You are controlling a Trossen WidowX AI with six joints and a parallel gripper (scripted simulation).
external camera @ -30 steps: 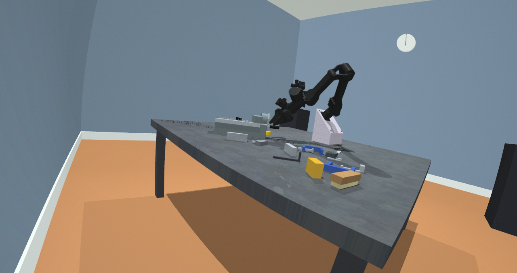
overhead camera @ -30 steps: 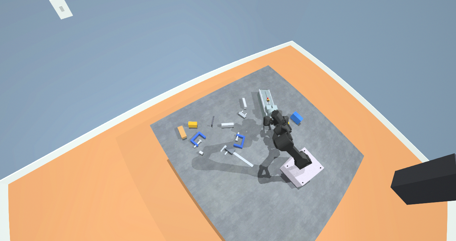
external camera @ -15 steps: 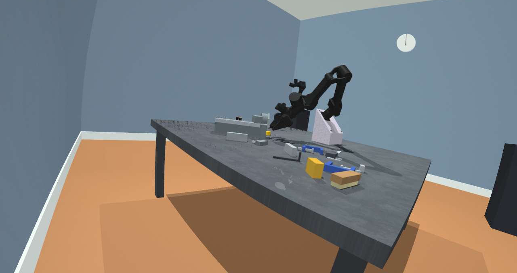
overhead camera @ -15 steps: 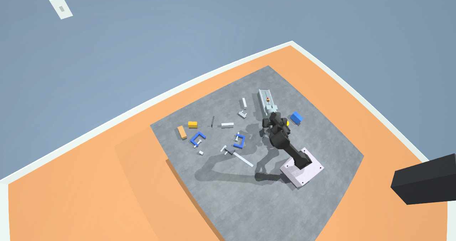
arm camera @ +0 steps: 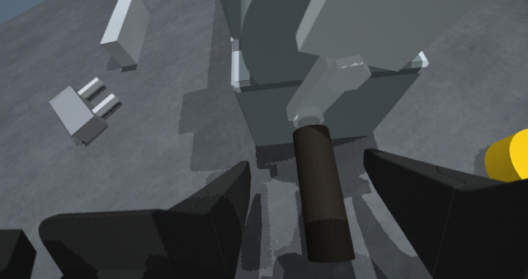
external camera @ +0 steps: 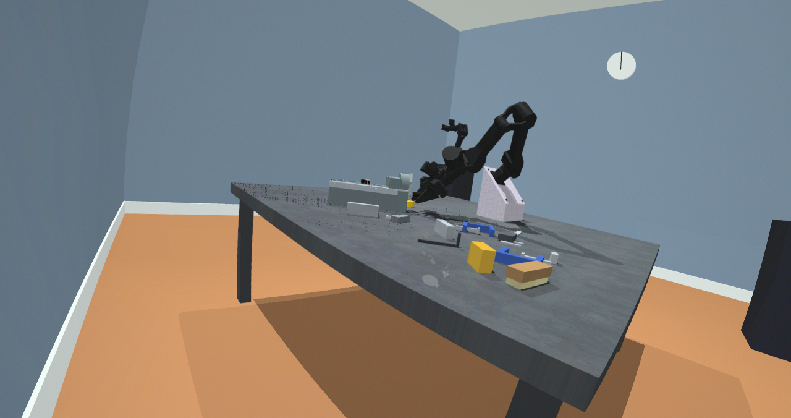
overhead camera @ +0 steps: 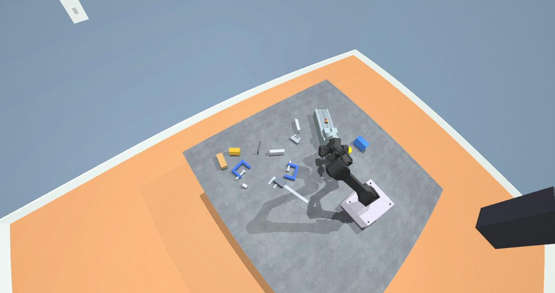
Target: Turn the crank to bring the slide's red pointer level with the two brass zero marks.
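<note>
The grey-green machine (overhead camera: 318, 125) (external camera: 364, 195) (arm camera: 268, 118) stands on the table. In the wrist view its crank arm (arm camera: 313, 91) slopes down left to a dark brown cylindrical handle (arm camera: 322, 196). My gripper (external camera: 416, 200) (arm camera: 305, 163) is open, with one finger on each side of the handle and a gap on both sides. In the top view the red pointer (overhead camera: 325, 119) shows small beside the brass marks (overhead camera: 326, 122). I cannot tell whether they are exactly level. The wrist view does not show them, and my arm hides the handle in the top view.
A yellow round object (overhead camera: 349, 150) (external camera: 410, 203) (arm camera: 517, 157) lies right of the gripper, near a blue block (overhead camera: 360, 143). A pale block (overhead camera: 297, 125) (arm camera: 128, 27) and a grey two-pronged piece (overhead camera: 295, 139) (arm camera: 78, 110) lie left of the machine. Clamps, a hammer and blocks lie farther left.
</note>
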